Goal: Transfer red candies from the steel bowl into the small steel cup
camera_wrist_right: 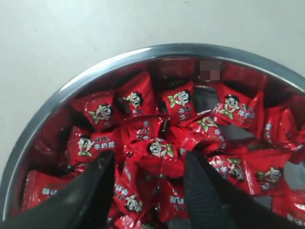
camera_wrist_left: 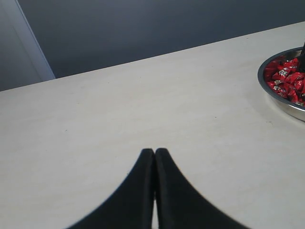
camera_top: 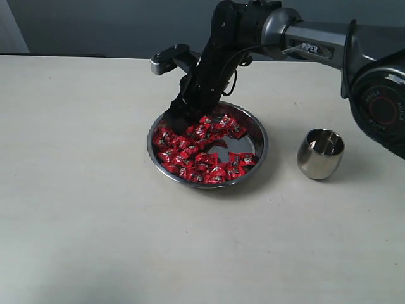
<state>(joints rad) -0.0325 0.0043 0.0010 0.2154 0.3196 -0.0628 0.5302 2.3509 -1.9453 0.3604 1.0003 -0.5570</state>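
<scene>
The right end effector [camera_top: 179, 120] hangs low inside the steel bowl [camera_top: 262, 142], jaws partly open and tips down among the red candies [camera_top: 196, 158]. From the right wrist view, several wrappers lie between and just beneath the tips, but none is pinched. The small steel cup [camera_top: 319, 158] stands upright on the desk [camera_top: 82, 190], well apart from that end effector, beyond the bowl's opposite rim. No red shows in the part of its mouth that can be seen, though the bottom is hidden. The left end effector [camera_wrist_left: 155, 151] sits with its jaws pressed together over bare desk, holding nothing, the bowl well off to one side of it. Judged from this, the job looks to be at an early pick: a thick heap of candies fills most of the bowl, no delivery to the cup is evident, and the closing of the jaws, the lift, the carry across and the drop are all left to do for this candy and many after it.
</scene>
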